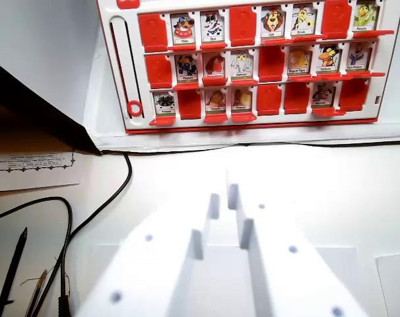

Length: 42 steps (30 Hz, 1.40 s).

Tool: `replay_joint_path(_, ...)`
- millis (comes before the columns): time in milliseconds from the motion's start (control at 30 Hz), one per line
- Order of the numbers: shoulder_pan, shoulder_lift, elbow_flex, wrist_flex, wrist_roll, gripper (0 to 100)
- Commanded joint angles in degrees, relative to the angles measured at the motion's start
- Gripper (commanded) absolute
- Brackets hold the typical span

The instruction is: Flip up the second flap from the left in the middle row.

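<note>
Far on the wrist view's left a black probe [11, 271] lies on the white table [332, 185], and a black cable [101, 205] curls up past a paper slip with printed text [32, 163] toward the dark corner above it. Moving right, the red guessing-game board [253, 122] stands along the top, its white slider strip with a red ring [134, 108] at its left edge. In the middle row, the leftmost flap [158, 69] shows its plain red back, and just beside it the second flap [186, 68] shows a picture card with a dark animal figure; next comes a red-animal card [214, 67], then an elephant card [241, 65], then another plain red flap [271, 63]. Down at the bottom centre, the white gripper [224, 198] fills the foreground, blurred, well apart from the board, its jaws parted by a narrow gap with nothing between them, fingertips [234, 195] pointing toward the board's lower row.
</note>
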Motion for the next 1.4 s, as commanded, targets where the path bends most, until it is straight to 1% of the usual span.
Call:
replay_joint_path(0,3.43,0.18,-3.25,-3.43,-1.32,0)
replay_joint_path(600,4.31,0.70,-2.55,-3.43,-0.97,0)
replay_joint_path(1000,3.34,1.14,-1.05,-3.69,-1.32,0)
replay_joint_path(1200,2.02,1.14,4.48,-8.35,-0.88,0)
replay_joint_path(1333,1.58,0.97,10.81,-15.38,-0.70,0)
replay_joint_path(1367,0.88,0.44,11.78,-16.26,-0.79,0)
